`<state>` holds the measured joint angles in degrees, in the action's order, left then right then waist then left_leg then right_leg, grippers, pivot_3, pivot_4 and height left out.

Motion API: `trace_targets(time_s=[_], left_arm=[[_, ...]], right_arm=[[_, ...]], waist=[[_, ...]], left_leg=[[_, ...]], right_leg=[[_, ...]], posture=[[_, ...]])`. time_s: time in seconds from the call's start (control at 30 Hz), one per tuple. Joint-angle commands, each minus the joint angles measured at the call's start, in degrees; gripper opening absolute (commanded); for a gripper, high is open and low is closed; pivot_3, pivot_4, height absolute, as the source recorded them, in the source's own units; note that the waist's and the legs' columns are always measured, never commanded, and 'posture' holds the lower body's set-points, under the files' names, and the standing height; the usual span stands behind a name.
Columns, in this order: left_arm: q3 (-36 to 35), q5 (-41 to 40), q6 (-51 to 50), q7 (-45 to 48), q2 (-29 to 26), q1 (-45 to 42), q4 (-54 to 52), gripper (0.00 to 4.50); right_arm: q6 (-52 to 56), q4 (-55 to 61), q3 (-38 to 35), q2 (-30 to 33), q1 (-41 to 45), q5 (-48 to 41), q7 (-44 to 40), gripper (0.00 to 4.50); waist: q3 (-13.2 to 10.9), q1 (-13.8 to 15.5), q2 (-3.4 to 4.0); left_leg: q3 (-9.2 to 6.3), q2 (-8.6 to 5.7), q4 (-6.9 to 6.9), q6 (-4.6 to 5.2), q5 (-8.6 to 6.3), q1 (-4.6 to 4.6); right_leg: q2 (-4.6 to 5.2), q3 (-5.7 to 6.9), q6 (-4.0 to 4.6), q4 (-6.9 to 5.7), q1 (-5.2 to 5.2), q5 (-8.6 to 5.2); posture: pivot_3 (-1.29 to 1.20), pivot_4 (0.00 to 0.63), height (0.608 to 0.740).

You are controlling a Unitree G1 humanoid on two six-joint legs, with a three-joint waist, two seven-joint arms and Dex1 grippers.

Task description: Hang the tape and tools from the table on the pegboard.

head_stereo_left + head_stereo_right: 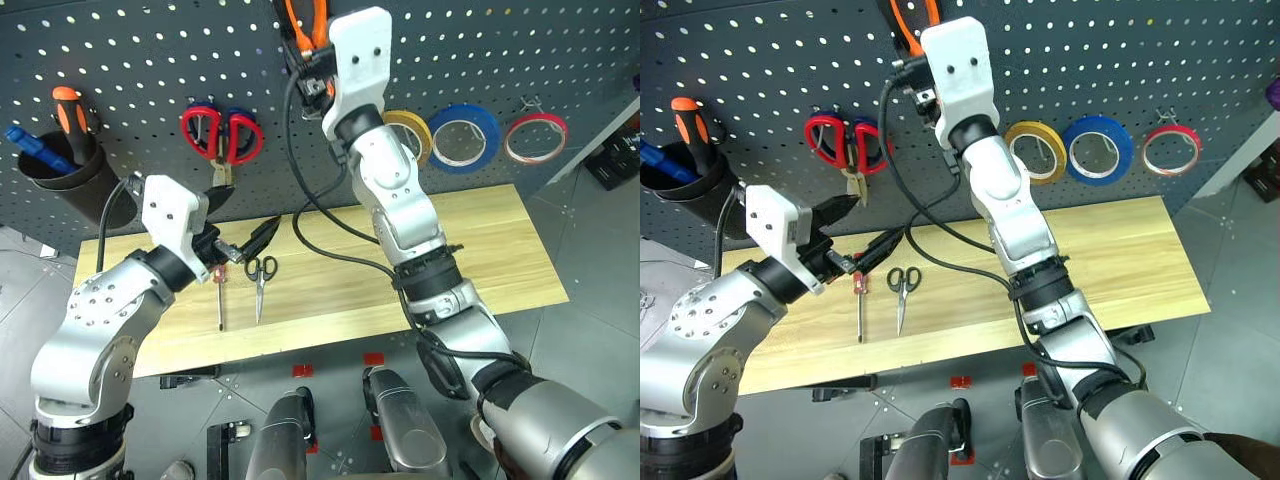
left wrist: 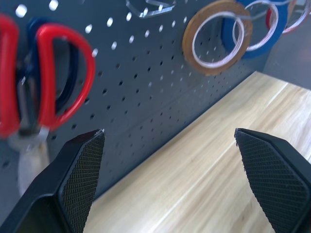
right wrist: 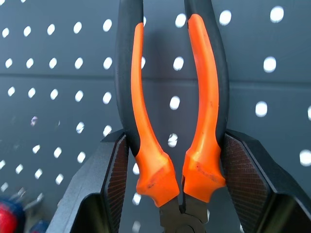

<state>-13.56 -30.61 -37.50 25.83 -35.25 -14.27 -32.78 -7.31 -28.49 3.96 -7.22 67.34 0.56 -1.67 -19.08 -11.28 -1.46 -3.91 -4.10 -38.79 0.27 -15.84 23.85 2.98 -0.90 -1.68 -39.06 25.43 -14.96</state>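
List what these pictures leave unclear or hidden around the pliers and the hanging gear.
- Pliers: handle tops cut by the upper edge in the right wrist and eye views; a hook near them is only partly seen.
- Right end effector clamps them; its body hides the pliers' head.
- Red-handled scissors: blurred, cut by the left wrist view's edge.
- Holder contents: partly hidden inside the black cup.

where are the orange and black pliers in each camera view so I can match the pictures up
Left eye view: pliers at top centre, handles rising from the right gripper against the pegboard.
Right eye view: top, left of centre, above the same gripper.
Left wrist view: not in it.
Right wrist view: centre, both handles clamped between the fingers.
Shared landmark: the dotted pegboard behind.
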Motion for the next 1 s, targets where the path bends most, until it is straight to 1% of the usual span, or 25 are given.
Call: trace_targets(time_s=[0.03,0.17,0.27,0.53,0.73,0.8,0.83,0.93,1.0], left_arm=[[0.21,0.36,-0.28,-1.38,0.49,-1.64,0.28,4.50],[0.81,1.04,0.05,-1.74,0.84,-2.60,1.25,4.50],[1.51,1.76,0.55,-1.88,1.10,-3.33,2.60,4.50],[2.48,4.12,1.28,-2.77,2.57,-3.29,4.53,4.50],[3.89,6.28,1.08,-4.42,4.15,-3.27,5.77,4.50],[4.39,6.93,-0.80,-5.77,4.48,-3.67,6.46,4.50],[4.56,7.17,-1.06,-6.02,4.56,-3.78,6.67,4.50],[4.63,7.76,-2.68,-7.45,4.88,-3.69,6.94,4.50],[4.60,7.90,-3.35,-7.93,5.20,-3.52,6.98,4.50]], right_arm=[[-6.75,-5.03,-1.02,-0.25,4.04,0.48,1.12,2.52],[-8.59,-9.55,-1.75,-0.13,4.39,0.43,1.86,2.52],[-7.89,-10.71,-1.58,-0.32,2.41,0.39,2.07,2.52],[-4.96,-9.15,-0.34,-0.18,-3.69,1.52,2.41,2.52],[1.22,-6.63,-0.33,-0.02,-6.31,1.67,1.88,2.52],[3.96,-4.68,-0.18,0.05,-7.29,1.29,0.87,3.26],[5.22,-3.67,-0.05,0.13,-7.76,1.23,0.44,3.47],[9.18,0.47,0.48,0.66,-9.59,1.02,-1.49,4.47],[11.92,3.61,1.00,1.19,-10.80,0.89,-3.20,4.47]], waist=[[0.00,0.05,0.00],[0.00,0.15,0.00],[0.00,0.32,0.00],[0.00,0.51,0.00],[0.00,0.68,0.00],[0.01,0.75,-0.01],[0.00,0.77,-0.01],[0.00,0.88,0.00],[0.00,1.01,0.00]], left_leg=[[0.00,0.00,0.00,0.00,0.00,0.00],[0.09,0.04,-0.08,0.02,0.02,-0.01],[0.11,0.07,-0.13,0.03,0.10,-0.03],[0.12,0.09,-0.13,0.03,0.15,-0.04],[0.10,0.10,-0.14,0.03,0.15,-0.04],[0.10,0.10,-0.15,0.03,0.15,-0.05],[0.09,0.10,-0.15,0.03,0.15,-0.06],[0.10,0.10,-0.14,0.03,0.15,-0.04],[0.11,0.10,-0.14,0.04,0.15,-0.01]], right_leg=[[0.00,0.01,0.00,0.00,0.00,0.00],[0.00,-0.02,0.00,-0.02,-0.02,0.00],[0.01,0.01,0.04,-0.09,-0.03,0.07],[-0.01,0.04,0.11,-0.10,-0.03,0.16],[-0.01,0.04,0.10,-0.09,-0.06,0.16],[-0.01,0.05,0.10,-0.09,-0.07,0.17],[-0.01,0.05,0.10,-0.09,-0.07,0.17],[-0.01,0.05,0.10,-0.10,-0.05,0.17],[-0.01,0.04,0.10,-0.09,-0.01,0.17]], posture=[[-0.21,0.322,0.740],[-0.21,0.326,0.740],[-0.22,0.329,0.740],[-0.23,0.333,0.740],[-0.24,0.334,0.740],[-0.24,0.333,0.740],[-0.24,0.333,0.740],[-0.24,0.331,0.740],[-0.24,0.331,0.740]])
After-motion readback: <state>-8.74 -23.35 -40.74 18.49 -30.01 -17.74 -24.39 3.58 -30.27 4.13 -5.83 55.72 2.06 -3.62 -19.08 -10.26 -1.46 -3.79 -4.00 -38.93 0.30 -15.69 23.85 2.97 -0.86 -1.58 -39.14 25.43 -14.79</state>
